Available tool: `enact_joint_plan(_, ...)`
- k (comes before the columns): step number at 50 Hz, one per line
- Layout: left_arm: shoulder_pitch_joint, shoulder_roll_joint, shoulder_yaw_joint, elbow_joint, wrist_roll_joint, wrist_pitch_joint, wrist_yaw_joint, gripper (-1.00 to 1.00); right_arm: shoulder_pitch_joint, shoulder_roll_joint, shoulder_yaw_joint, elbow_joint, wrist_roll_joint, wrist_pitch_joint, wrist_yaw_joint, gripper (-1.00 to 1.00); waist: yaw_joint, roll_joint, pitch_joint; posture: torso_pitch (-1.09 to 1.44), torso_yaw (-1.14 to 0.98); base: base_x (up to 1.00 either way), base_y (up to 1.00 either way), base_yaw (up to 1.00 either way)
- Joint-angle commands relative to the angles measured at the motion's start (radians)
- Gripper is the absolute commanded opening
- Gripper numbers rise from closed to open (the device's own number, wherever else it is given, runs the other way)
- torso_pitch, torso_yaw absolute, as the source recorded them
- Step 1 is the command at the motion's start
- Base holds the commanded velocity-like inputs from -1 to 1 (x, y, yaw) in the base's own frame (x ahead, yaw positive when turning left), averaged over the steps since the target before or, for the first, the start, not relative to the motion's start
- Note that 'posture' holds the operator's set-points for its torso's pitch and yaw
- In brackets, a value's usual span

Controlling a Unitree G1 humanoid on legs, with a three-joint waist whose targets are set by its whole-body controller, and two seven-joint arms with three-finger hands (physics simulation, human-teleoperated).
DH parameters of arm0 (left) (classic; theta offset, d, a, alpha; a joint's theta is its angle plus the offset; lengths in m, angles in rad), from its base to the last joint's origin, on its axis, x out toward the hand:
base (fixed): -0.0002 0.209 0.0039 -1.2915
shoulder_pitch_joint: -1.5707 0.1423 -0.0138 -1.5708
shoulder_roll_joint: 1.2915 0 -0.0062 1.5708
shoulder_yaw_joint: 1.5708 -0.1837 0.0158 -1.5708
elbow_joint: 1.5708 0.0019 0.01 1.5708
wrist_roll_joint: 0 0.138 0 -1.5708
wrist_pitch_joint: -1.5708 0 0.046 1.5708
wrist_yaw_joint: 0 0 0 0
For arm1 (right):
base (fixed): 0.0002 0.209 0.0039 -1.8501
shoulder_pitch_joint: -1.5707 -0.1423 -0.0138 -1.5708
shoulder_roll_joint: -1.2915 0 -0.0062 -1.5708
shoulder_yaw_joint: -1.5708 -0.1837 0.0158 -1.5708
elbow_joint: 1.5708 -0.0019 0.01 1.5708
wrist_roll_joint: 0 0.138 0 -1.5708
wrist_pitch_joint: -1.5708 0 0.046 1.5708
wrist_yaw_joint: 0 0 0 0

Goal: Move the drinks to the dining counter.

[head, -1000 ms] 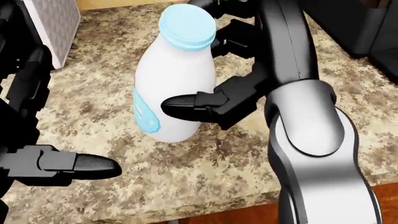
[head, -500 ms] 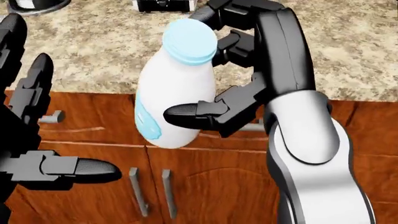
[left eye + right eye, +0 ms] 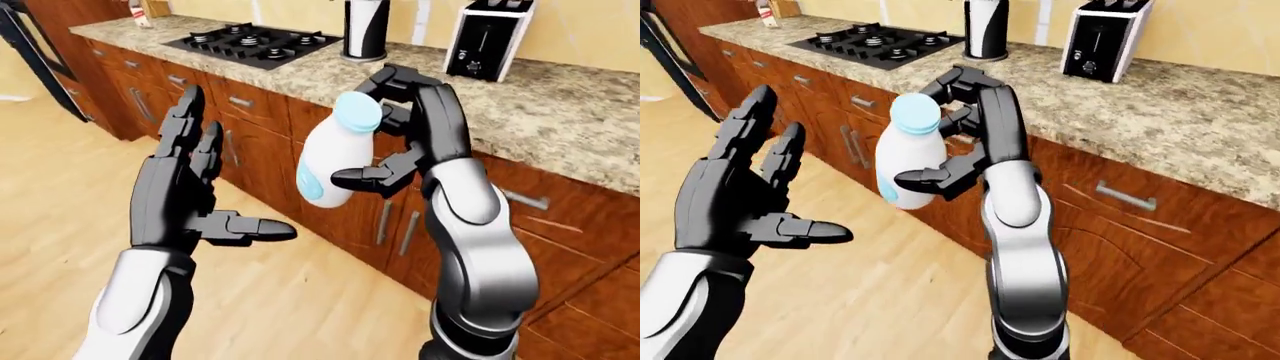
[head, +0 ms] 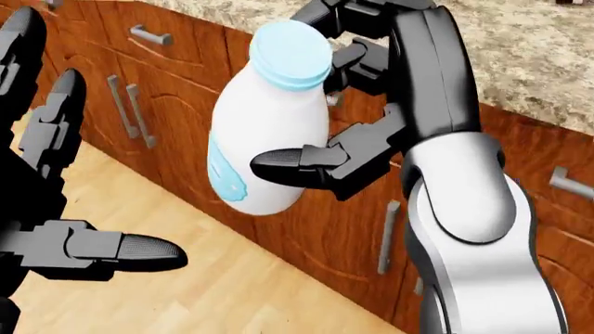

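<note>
bottle in hand, off the table

the bottle (image 4: 267, 132) hangs over the floor (image 3: 290, 300) beside the cabinets (image 3: 545, 225), your right hand (image 4: 339, 104) clamped round its neck and belly. keep it upright as you carry it; your left hand (image 3: 190, 187) is spread and empty, so bring it under as support.

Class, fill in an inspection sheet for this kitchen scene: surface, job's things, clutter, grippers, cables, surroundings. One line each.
Surface: granite counter runs along the top of the left-eye view.
Job's things: milk bottle, white with blue cap, held clear of the counter, over the cabinets.
Clutter: toaster, dark canister, gas hob on the counter.
Grippers: right hand closed round the bottle; left hand open, empty.
Cables: nothing seen.
Surroundings: wooden cabinets, wood floor.
</note>
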Motion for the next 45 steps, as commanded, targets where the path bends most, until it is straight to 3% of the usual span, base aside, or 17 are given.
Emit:
enact_joint_plan(1,-0.021,0.001,0.002,-0.021,0.004,-0.018,0.003,1.0,-0.031,-0.005,0.001,-0.03,0.004,-0.028,0.002,-1.0,0.001,0.015,-0.02,0.0,0.0,0.0,0.0,1.0)
enact_joint_plan(4,-0.019,-0.001,-0.002,-0.021,0.007,-0.02,0.003,1.0,-0.033,-0.001,-0.004,-0.036,0.009,-0.02,0.001,-1.0,0.016,-0.024,-0.027,0.0,0.0,0.0,0.0,1.0)
enact_joint_plan(12,-0.011,-0.006,-0.007,-0.019,0.015,-0.028,-0.001,1.0,-0.016,-0.004,-0.001,-0.033,0.018,-0.035,-0.006,-1.0,0.003,-0.105,-0.001,0.0,0.0,0.0,0.0,1.0)
enact_joint_plan(14,-0.009,-0.006,-0.008,-0.016,0.018,-0.032,-0.003,1.0,-0.015,-0.004,-0.001,-0.032,0.019,-0.036,-0.007,-1.0,0.002,-0.152,-0.015,0.0,0.0,0.0,0.0,1.0)
enact_joint_plan(15,-0.008,-0.007,-0.006,-0.016,0.018,-0.032,-0.004,1.0,-0.014,-0.003,-0.001,-0.031,0.019,-0.036,-0.008,-1.0,0.0,-0.188,-0.05,0.0,0.0,0.0,0.0,1.0)
enact_joint_plan(16,-0.008,-0.007,-0.006,-0.015,0.018,-0.034,-0.005,1.0,-0.014,-0.004,0.001,-0.032,0.019,-0.035,-0.009,-1.0,-0.012,-0.138,-0.007,0.0,0.0,0.0,0.0,1.0)
enact_joint_plan(17,-0.007,-0.007,-0.006,-0.014,0.018,-0.035,-0.005,1.0,-0.014,-0.003,0.001,-0.031,0.019,-0.036,-0.009,-1.0,0.002,-0.15,-0.003,0.0,0.0,0.0,0.0,1.0)
enact_joint_plan(19,-0.004,-0.007,-0.005,-0.015,0.019,-0.037,-0.007,1.0,-0.01,-0.001,0.003,-0.03,0.02,-0.038,-0.01,-1.0,0.002,-0.136,-0.018,0.0,0.0,0.0,0.0,1.0)
enact_joint_plan(24,-0.007,-0.008,-0.003,-0.017,0.018,-0.033,-0.005,1.0,-0.015,0.0,-0.001,-0.029,0.026,-0.03,-0.014,-1.0,-0.004,-0.071,-0.006,0.0,0.0,0.0,0.0,1.0)
enact_joint_plan(27,-0.004,-0.009,-0.004,-0.015,0.02,-0.038,-0.006,1.0,-0.009,0.001,0.0,-0.032,0.029,-0.032,-0.015,-1.0,-0.008,-0.014,-0.014,0.0,0.0,0.0,0.0,1.0)
enact_joint_plan(28,-0.002,-0.009,-0.005,-0.013,0.021,-0.042,-0.006,1.0,-0.008,0.001,0.0,-0.031,0.029,-0.033,-0.016,-1.0,-0.005,0.024,-0.03,0.0,0.0,0.0,0.0,1.0)
enact_joint_plan(34,-0.002,-0.01,-0.011,-0.016,0.025,-0.039,-0.006,1.0,-0.005,-0.001,0.002,-0.038,0.031,-0.029,-0.016,-1.0,0.024,-0.035,-0.025,0.0,0.0,0.0,0.0,1.0)
enact_joint_plan(40,-0.007,-0.013,-0.009,-0.021,0.024,-0.031,-0.005,1.0,-0.005,-0.005,0.002,-0.036,0.031,-0.031,-0.014,-1.0,0.004,-0.096,-0.004,0.0,0.0,0.0,0.0,1.0)
enact_joint_plan(42,-0.007,-0.013,-0.009,-0.024,0.024,-0.028,-0.005,1.0,-0.005,-0.006,0.007,-0.035,0.026,-0.032,-0.013,-1.0,0.002,-0.138,-0.014,0.0,0.0,0.0,0.0,1.0)
enact_joint_plan(43,-0.006,-0.012,-0.009,-0.021,0.024,-0.032,-0.007,1.0,-0.004,-0.007,0.008,-0.033,0.024,-0.035,-0.012,-1.0,-0.007,-0.181,-0.031,0.0,0.0,0.0,0.0,1.0)
enact_joint_plan(44,-0.009,-0.012,-0.005,-0.023,0.021,-0.027,-0.006,1.0,-0.008,-0.007,0.007,-0.033,0.023,-0.032,-0.01,-1.0,-0.009,-0.138,-0.012,0.0,0.0,0.0,0.0,1.0)
enact_joint_plan(45,-0.01,-0.012,-0.005,-0.024,0.021,-0.026,-0.005,1.0,-0.009,-0.006,0.006,-0.033,0.022,-0.031,-0.01,-1.0,0.0,-0.149,-0.01,0.0,0.0,0.0,0.0,1.0)
